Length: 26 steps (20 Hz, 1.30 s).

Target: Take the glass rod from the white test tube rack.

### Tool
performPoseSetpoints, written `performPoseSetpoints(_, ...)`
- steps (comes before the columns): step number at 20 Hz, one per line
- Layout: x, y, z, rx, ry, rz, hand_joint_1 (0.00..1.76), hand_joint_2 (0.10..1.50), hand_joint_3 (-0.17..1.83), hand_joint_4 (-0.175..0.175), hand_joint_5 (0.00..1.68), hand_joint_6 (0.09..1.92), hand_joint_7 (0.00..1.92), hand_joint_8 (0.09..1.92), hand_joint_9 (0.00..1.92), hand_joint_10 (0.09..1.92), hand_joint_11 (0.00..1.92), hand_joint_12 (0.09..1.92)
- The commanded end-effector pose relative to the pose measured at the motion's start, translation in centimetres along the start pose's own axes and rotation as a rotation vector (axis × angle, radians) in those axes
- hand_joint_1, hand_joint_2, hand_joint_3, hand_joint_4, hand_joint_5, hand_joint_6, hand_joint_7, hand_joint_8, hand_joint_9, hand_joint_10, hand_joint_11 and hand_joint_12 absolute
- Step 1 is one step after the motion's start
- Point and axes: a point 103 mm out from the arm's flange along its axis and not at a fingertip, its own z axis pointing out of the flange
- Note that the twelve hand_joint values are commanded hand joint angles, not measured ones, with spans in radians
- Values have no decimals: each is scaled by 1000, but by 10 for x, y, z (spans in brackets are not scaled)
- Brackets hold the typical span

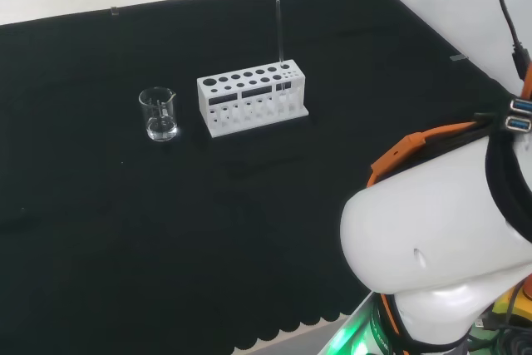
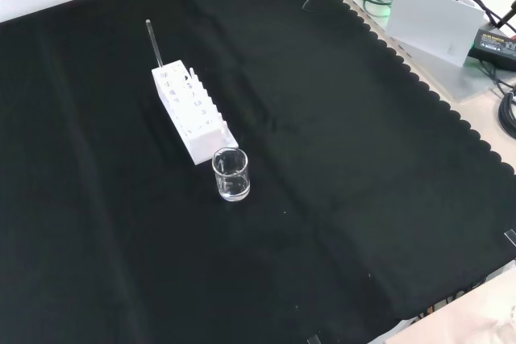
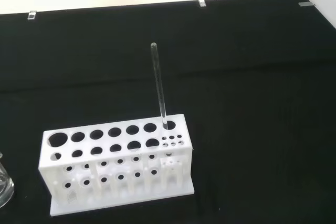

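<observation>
Fingers of the hand: I cannot tell whether they are open or closed.

Rod [image 1: 280, 31] stands nearly upright in the rack [image 1: 249, 97], in a hole at the rack's right end, back row, as the head view shows it. In the front view the rod [image 2: 154, 42] rises from the far end of the rack [image 2: 189, 110]. It is thin and clear, and faint against the cloth [image 1: 125, 247]. The wrist view gives it best: the rod [image 3: 159, 85] enters a large hole at one end of the rack [image 3: 115, 166], beside a cluster of small holes. Its lower part is hidden inside the rack.

A beaker [image 1: 159, 114] stands left of the rack in the head view, with a gap between them. In the front view the beaker [image 2: 230, 175] sits just before the rack's near end and its rim overlaps the rack's base. Whether it holds liquid is hard to make out. In the wrist view the beaker [image 3: 4, 187] is cut off by the edge.

Arm link [image 1: 432, 230] covers the cloth's near right corner in the head view.
</observation>
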Motion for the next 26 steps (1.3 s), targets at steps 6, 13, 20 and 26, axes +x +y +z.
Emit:
performPoseSetpoints(6,15,68,14,11,-16,-19,521,950,402,-123,43,87,0,289,0,730,0,1280)
performPoseSetpoints(13,31,102,31,37,-34,-42,525,933,436,-129,62,87,0,400,84,874,99,1417)
performPoseSetpoints(20,42,128,42,48,-38,-57,532,921,459,-133,72,87,0,485,174,872,217,1392)
performPoseSetpoints(26,42,147,61,70,-34,-75,536,912,478,-136,84,87,0,592,308,858,342,1377)
